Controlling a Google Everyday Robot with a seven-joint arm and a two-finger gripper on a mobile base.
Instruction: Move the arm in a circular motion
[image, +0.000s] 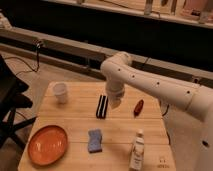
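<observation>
The glossy white arm (150, 82) reaches in from the right, bends at a rounded elbow above the wooden table (80, 125), and points down. Its tapered tip with the gripper (114, 103) hangs just right of a black ridged block (102, 106), over the table's middle. A red oblong object (138, 107) lies to the right of the tip, apart from it. Nothing shows in the gripper.
On the table stand a white cup (60, 92) at the back left, an orange plate (47, 144) at the front left, a blue sponge (94, 140) at the front middle and a white bottle (137, 151) at the front right. A dark chair (10, 105) stands left.
</observation>
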